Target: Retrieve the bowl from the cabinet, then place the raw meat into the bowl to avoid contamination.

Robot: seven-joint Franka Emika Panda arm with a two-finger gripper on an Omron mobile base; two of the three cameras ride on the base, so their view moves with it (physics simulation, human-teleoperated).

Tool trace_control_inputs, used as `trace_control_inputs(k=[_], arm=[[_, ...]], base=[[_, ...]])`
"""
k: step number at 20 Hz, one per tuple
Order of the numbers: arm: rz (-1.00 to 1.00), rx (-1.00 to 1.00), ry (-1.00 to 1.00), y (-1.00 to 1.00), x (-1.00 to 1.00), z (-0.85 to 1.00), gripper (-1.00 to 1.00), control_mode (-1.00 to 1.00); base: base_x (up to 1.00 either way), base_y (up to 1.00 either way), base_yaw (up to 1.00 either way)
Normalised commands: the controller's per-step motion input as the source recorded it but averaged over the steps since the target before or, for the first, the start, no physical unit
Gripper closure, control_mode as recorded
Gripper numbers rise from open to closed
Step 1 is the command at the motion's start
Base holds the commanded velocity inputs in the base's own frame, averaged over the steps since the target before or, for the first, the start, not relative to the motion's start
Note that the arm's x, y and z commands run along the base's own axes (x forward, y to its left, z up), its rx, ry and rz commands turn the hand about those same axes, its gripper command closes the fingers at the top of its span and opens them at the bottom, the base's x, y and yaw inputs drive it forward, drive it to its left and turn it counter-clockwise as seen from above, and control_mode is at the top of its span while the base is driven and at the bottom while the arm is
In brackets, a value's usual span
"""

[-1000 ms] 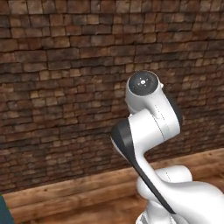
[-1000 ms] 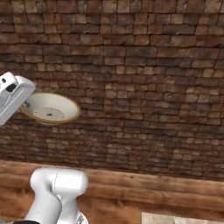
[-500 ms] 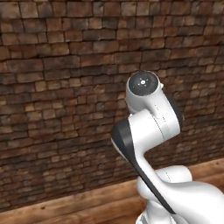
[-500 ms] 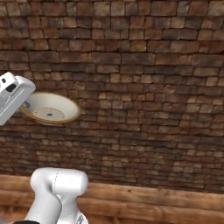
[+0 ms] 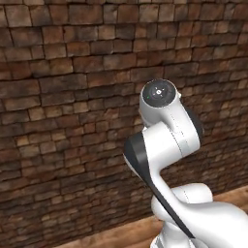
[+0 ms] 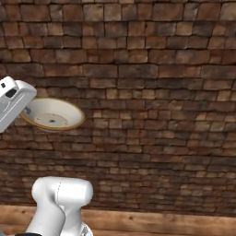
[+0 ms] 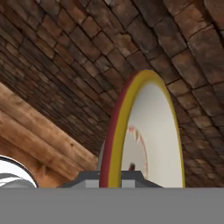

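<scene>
The white robot arm with dark joints (image 5: 167,145) is rising in front of a dark brown brick wall (image 5: 63,97), with a strip of wooden floor (image 6: 161,221) running along the wall's foot. In the right base view, the shallow round white bowl with a yellow rim (image 6: 53,115) is hanging in the air beside the white hand at the left edge, well above the floor. In the hand view the bowl (image 7: 151,140) is standing edge-on, its rim sitting between the fingers (image 7: 111,179), which are pinching that rim tightly. The bowl is looking empty, its pale inside facing the right base camera.
</scene>
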Motion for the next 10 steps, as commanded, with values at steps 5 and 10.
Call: trace_control_inputs(k=[5,10], arm=[[0.00,0.00,0.00,0.00,0.00,0.00,1.00,1.00],[0.00,0.00,0.00,0.00,0.00,0.00,1.00,1.00]], base=[[0.74,0.00,-0.20],[0.47,0.03,-0.33]])
